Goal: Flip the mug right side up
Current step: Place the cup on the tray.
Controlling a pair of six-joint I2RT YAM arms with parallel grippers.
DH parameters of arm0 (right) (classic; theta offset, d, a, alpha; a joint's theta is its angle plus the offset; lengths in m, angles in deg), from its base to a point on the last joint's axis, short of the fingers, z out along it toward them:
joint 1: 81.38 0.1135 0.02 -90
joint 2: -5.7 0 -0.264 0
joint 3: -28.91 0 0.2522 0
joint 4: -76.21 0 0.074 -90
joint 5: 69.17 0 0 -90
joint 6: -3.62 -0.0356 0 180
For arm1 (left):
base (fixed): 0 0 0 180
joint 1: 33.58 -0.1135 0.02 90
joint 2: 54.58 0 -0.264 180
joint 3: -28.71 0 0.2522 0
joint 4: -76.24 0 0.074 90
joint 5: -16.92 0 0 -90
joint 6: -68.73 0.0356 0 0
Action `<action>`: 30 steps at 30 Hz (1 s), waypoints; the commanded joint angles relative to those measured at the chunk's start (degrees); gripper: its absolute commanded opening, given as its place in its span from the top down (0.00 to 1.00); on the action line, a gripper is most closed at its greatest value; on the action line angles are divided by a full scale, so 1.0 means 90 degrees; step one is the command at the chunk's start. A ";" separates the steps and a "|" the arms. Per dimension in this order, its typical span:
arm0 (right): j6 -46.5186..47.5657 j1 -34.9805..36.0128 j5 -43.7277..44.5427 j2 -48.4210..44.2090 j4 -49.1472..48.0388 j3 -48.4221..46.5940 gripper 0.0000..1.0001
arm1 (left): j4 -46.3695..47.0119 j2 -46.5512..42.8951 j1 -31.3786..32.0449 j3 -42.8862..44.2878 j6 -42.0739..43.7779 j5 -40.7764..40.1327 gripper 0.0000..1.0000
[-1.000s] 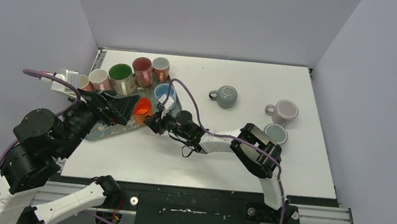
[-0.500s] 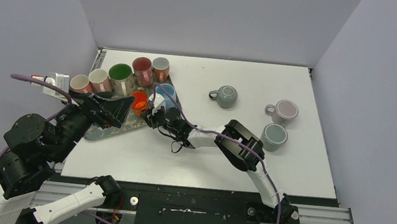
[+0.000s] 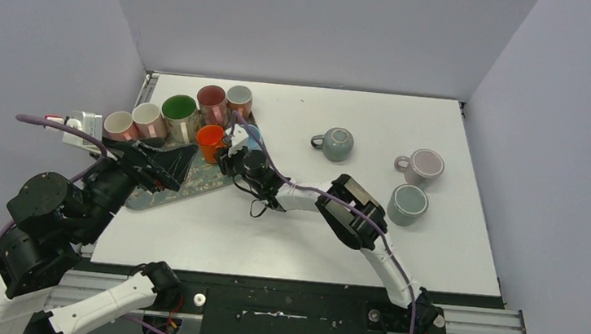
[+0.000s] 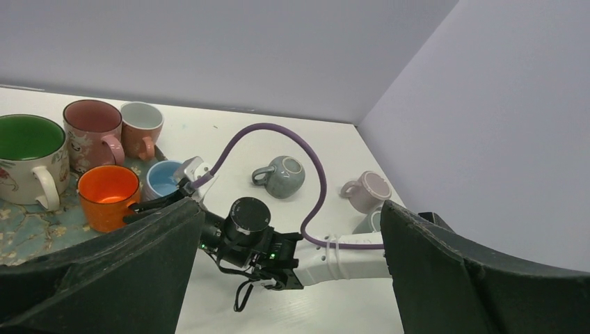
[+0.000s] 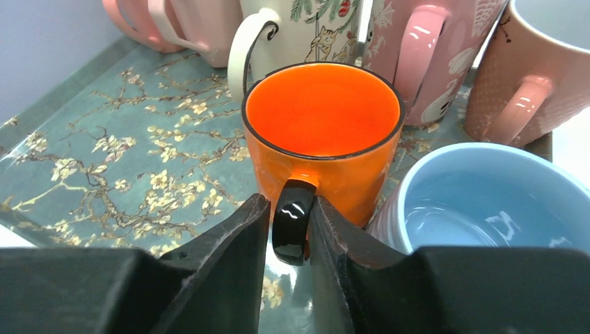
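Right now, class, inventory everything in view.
table: one, white, beneath all
tray: one, teal floral, table's left
orange mug: one, orange, on tray
blue mug: one, light blue, beside it
green-lined mug: one, white, tray's far side
pink mugs: four, pink, tray's far side
grey mugs: two, grey, one overturned at centre, one right
pale mug: one, pinkish, table's right
box: one, white, mounted on left arm's wrist
cables: two, purple, along arms
left gripper: one, black, open by tray
right gripper: one, black, gripping orange mug's handle
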 commanded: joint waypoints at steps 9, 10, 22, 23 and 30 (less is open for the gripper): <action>-0.0245 -0.0045 -0.0242 -0.0790 -0.0727 0.0291 0.59 | 0.0118 -0.0023 0.0040 -0.0412 0.0401 -0.0487 0.03; -0.0286 -0.0055 -0.0289 -0.0904 -0.0727 0.0366 0.59 | 0.0096 0.0005 0.0040 -0.0432 0.0416 -0.0514 0.03; -0.1035 -0.0275 -0.0615 -0.2714 -0.0616 0.2088 0.44 | 0.1182 -0.0138 0.0037 -0.1623 0.1222 -0.0664 0.03; -0.1165 -0.0324 -0.0611 -0.2943 -0.0539 0.2287 0.42 | 0.1296 -0.0186 0.0040 -0.1749 0.1266 -0.0662 0.03; -0.1410 -0.0516 -0.0268 -0.4850 0.2427 0.3051 0.20 | 0.1950 -0.0325 0.0038 -0.2555 0.1985 0.0299 0.03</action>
